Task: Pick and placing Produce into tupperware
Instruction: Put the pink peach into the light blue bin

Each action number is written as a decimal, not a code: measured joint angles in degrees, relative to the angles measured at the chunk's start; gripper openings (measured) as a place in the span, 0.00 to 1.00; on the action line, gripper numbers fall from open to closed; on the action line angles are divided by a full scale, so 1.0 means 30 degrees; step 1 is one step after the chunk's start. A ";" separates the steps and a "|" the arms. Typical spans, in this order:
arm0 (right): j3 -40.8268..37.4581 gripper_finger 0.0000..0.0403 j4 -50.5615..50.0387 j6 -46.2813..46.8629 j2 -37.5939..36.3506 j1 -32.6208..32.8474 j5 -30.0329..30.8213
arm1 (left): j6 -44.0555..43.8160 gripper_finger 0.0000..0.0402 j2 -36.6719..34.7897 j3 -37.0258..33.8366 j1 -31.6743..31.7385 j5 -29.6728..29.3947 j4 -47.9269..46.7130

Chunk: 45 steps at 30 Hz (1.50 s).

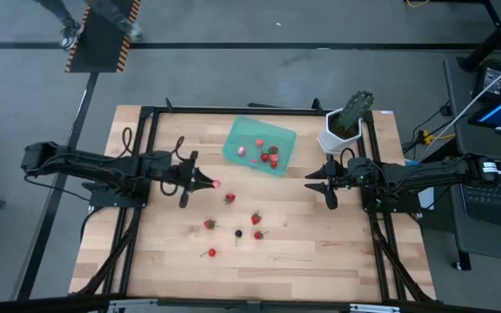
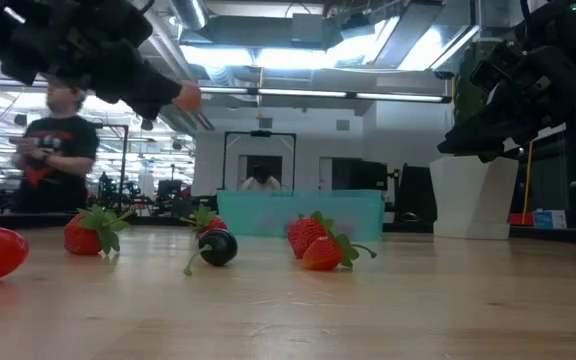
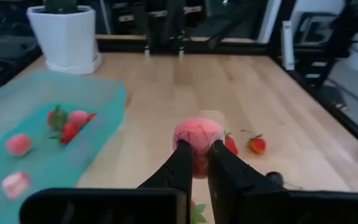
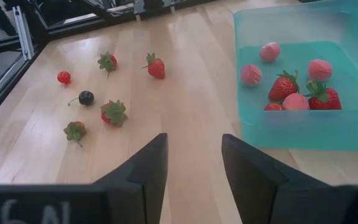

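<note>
From above, the left gripper [image 1: 209, 183] hangs over the pale wooden bench [image 1: 320, 252], its fingers clenched on a round pink berry [image 1: 217, 184] beside the shallow translucent teal tupperware [image 1: 237, 139], while six loose berries lie below it. The left wrist view shows that pink berry [image 3: 197, 134] pinched between both fingers. In the right wrist view, the right gripper [image 4: 194, 163] hovers with fingers parted, grasping nothing, near the tupperware holding seven berries.

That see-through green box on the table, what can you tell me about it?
The tupperware is a shallow, rounded-corner rectangular tub of translucent teal plastic, lidless, lying flat and slightly askew on the wooden table's far middle, left of the white plant pot. Inside lie several small berries: red strawberries with green tops and pale pink pieces. Neither robot hand touches it.
</note>
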 joint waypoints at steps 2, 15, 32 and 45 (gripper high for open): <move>0.0000 0.38 -0.0001 0.0015 -0.0002 -0.0002 -0.0002 | -0.0266 0.05 -0.0150 -0.0707 0.0000 0.0586 0.0675; 0.0000 0.38 0.0010 0.0011 0.0000 -0.0004 -0.0004 | -0.0851 0.05 -0.0127 -0.4009 0.0020 0.3167 0.7326; 0.0000 0.38 0.0010 -0.0049 0.0000 -0.0005 0.0000 | -0.1606 0.04 -0.0113 -0.4829 0.0036 -0.3650 0.8530; 0.0000 0.38 0.0010 -0.0117 -0.0001 0.0000 0.0000 | -0.1476 0.04 -0.0113 -0.4804 0.0036 -0.7280 0.7890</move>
